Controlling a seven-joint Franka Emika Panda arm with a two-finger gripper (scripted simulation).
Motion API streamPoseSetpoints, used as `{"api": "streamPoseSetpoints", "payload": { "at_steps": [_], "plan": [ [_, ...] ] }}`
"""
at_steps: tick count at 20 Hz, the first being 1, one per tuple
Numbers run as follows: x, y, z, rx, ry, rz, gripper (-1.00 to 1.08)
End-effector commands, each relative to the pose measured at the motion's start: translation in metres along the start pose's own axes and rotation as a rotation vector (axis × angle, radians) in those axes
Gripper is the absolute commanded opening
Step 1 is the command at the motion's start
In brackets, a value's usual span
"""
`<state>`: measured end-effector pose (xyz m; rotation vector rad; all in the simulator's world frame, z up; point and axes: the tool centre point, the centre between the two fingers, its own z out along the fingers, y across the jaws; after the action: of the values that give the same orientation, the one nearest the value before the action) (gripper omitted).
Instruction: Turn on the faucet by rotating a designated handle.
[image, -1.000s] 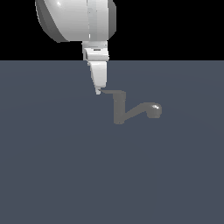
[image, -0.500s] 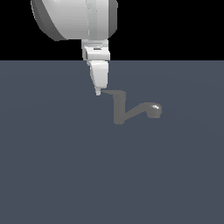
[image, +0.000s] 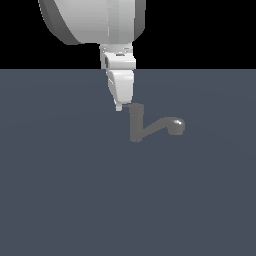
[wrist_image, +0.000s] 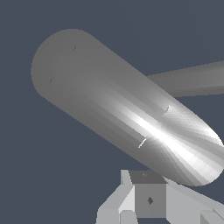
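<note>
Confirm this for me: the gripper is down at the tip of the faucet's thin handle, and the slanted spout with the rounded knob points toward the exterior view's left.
One detail is wrong. In the exterior view the gripper is indeed down at the tip of the thin handle of the faucet, but the slanted spout with its rounded knob points toward the exterior view's right, not its left.

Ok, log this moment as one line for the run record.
phase: approach | tool: at outer end of handle, grip state unclear | faucet: upright, spout toward exterior view's right | turn: not confirmed
</note>
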<state>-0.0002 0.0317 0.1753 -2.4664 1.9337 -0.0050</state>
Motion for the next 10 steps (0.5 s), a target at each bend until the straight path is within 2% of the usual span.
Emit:
{"api": "streamPoseSetpoints", "payload": {
  "at_steps": [1, 6, 8, 10],
  "plan": [
    [0.016, 0.012, 0.002, -0.006, 0.002, 0.018, -1.00],
    [0.026, 0.029, 0.002, -0.008, 0.002, 0.019, -1.00],
    [0.016, 0.022, -0.001, 0.000, 0.002, 0.004, -1.00],
    [0.029, 0.025, 0.000, -0.001, 0.002, 0.006, -1.00]
  ]
}}
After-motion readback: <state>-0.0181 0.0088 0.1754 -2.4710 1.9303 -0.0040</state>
